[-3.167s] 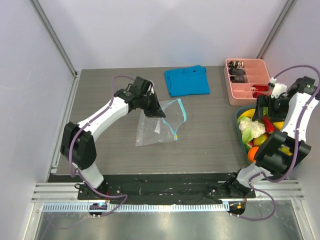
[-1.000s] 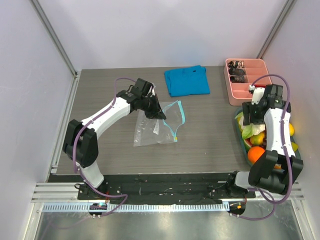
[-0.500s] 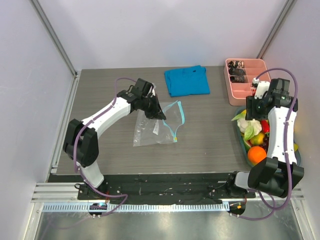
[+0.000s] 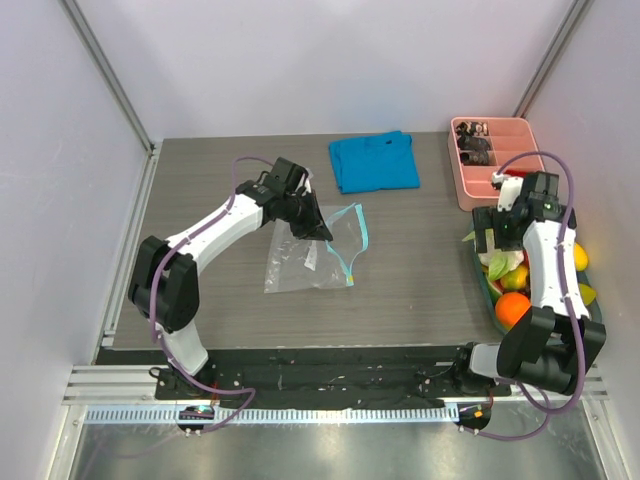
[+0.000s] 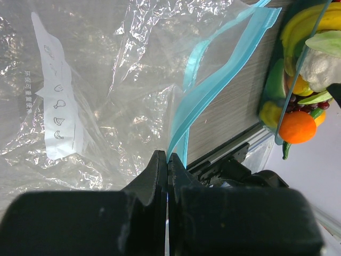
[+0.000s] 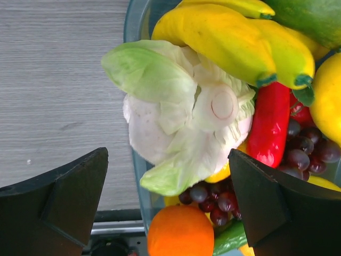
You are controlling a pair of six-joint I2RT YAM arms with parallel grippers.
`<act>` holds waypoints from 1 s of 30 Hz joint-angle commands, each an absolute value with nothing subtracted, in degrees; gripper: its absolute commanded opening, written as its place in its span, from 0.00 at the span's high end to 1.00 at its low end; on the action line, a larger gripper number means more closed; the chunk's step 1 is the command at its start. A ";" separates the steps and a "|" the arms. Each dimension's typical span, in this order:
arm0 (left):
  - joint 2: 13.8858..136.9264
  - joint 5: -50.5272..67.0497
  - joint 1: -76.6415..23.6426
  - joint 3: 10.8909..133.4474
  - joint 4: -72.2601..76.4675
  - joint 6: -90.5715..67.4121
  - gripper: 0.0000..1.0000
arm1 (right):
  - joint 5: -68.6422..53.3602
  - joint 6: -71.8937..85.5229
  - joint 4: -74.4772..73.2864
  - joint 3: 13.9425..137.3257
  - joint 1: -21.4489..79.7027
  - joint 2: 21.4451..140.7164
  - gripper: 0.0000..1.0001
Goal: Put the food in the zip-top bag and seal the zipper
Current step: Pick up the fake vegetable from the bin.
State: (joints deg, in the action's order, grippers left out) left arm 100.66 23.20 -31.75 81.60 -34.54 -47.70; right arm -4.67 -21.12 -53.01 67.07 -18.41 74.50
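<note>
Nearest the arm bases, on the right, a bin point(image 6: 133, 29) holds the food: an orange point(image 4: 513, 306) at its near end, then a cauliflower point(image 6: 181, 122) with pale green leaves, yellow bananas point(image 6: 234, 37), a red pepper point(image 6: 272, 122) and dark grapes point(image 6: 303, 152). The right gripper point(image 6: 168, 176) hangs over the cauliflower with its fingers spread wide to either side, holding nothing (whether a pad brushes a leaf cannot be told).

Further in, left of centre on the grey table point(image 4: 420, 280), lies the zip-top bag point(image 4: 300, 262), clear and crumpled, its white label point(image 5: 53, 106) facing up; nothing of the food is in it. Its mouth gapes, and the light-blue zipper point(image 5: 213, 90) curves apart on the side toward the bin. The left gripper point(image 5: 167, 160) is pinched tight on one strand of that zipper midway along the bag's open mouth, its fingers pressed together with the blue strip between them.

Beyond, along the far edge, a folded blue cloth point(image 4: 373, 162) lies near the middle; a pink tray point(image 4: 458, 165) with compartments sits to its right, just past the bin and well apart from the bag.
</note>
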 commanded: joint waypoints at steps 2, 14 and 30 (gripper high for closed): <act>100.81 24.70 -31.46 82.35 -33.40 -47.11 1.00 | 1.65 -23.64 -42.99 62.14 -16.79 73.30 0.00; 101.86 24.96 -31.46 82.44 -33.22 -46.85 1.00 | 4.66 -23.03 -33.75 54.67 -15.82 74.27 0.00; 101.08 24.87 -31.55 82.62 -34.19 -46.58 1.00 | 0.79 -20.83 -45.43 64.06 -15.82 66.01 0.72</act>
State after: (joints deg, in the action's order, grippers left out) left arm 101.78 23.68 -31.75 81.60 -34.54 -47.51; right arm 2.96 -21.76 -42.22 57.87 -15.94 69.04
